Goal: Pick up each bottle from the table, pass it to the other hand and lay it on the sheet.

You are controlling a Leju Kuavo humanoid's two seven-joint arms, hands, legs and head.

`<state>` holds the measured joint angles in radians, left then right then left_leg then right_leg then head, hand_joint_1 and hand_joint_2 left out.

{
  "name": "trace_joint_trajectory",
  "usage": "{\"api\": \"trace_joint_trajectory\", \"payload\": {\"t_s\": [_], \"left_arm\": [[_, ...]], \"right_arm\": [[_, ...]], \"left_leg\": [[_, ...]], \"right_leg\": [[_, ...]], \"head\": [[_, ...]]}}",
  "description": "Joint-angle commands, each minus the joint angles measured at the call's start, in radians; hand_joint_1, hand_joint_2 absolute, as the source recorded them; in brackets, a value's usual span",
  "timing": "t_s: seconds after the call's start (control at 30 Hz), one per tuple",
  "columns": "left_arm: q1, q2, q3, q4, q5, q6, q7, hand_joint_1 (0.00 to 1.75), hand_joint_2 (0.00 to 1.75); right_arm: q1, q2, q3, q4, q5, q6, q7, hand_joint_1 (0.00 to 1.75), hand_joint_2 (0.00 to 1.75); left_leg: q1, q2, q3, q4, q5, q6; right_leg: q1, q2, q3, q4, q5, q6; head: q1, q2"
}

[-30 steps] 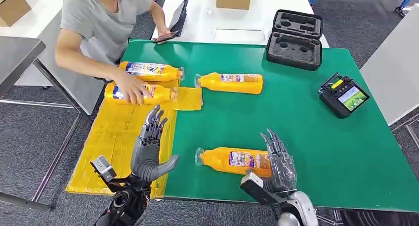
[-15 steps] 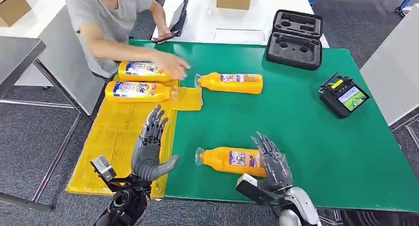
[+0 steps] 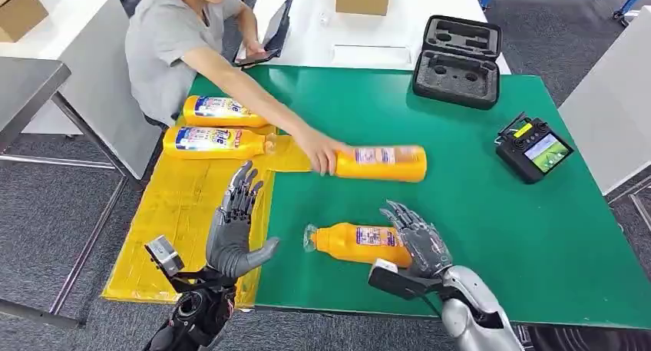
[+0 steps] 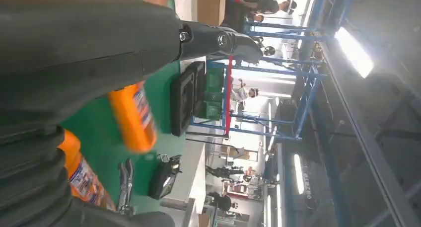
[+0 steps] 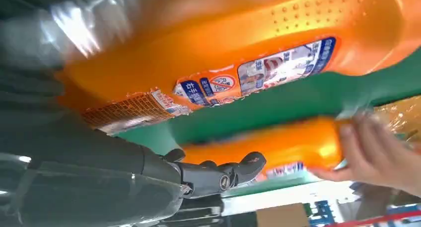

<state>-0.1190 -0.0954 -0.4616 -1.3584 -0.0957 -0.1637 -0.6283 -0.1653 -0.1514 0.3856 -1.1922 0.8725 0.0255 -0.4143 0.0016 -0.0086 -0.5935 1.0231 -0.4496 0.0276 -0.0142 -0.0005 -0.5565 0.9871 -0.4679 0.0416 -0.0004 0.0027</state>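
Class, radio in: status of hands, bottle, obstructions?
Left hand open above sheet. Right hand open over near bottle, not lifted. Person's hand on far bottle.

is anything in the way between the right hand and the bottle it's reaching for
Nothing visible. The right hand is already over the base end of the near bottle. The person's hand holds another bottle farther back, apart from it.

2 bottles (image 3: pixel 219 125) on sheet (image 3: pixel 180 213), left of near bottle (image 3: pixel 357 243).
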Motion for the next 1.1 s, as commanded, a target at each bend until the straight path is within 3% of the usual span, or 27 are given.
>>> {"api": "trace_joint_trajectory", "payload": {"t_s": [0.03, 0.53, 1.1], "left_arm": [[-0.018, 0.031, -0.028, 0.067, -0.010, 0.012, -0.070, 0.00, 1.75], [-0.022, 0.037, -0.040, 0.076, -0.022, 0.029, -0.070, 0.00, 1.75], [-0.034, 0.037, -0.045, 0.090, -0.025, 0.030, -0.070, 0.00, 1.75]], "right_arm": [[-0.172, -0.060, 0.110, 0.282, -0.012, 0.030, -0.039, 0.00, 1.75], [-0.265, -0.116, 0.199, 0.302, -0.027, 0.057, -0.067, 0.00, 1.75], [-0.260, -0.137, 0.221, 0.284, -0.066, 0.074, -0.083, 0.00, 1.75]], "left_leg": [[0.000, 0.004, 0.003, -0.001, 0.000, -0.001], [0.001, 0.002, 0.005, -0.002, 0.002, -0.001], [0.000, 0.000, 0.003, -0.001, 0.002, 0.000]], "right_leg": [[0.000, 0.003, 0.002, -0.002, 0.002, -0.001], [0.000, 0.001, 0.004, -0.003, 0.003, -0.001], [0.000, 0.000, 0.003, -0.001, 0.002, 0.001]], "head": [[0.000, 0.000], [-0.001, 0.000], [0.000, 0.000]]}}
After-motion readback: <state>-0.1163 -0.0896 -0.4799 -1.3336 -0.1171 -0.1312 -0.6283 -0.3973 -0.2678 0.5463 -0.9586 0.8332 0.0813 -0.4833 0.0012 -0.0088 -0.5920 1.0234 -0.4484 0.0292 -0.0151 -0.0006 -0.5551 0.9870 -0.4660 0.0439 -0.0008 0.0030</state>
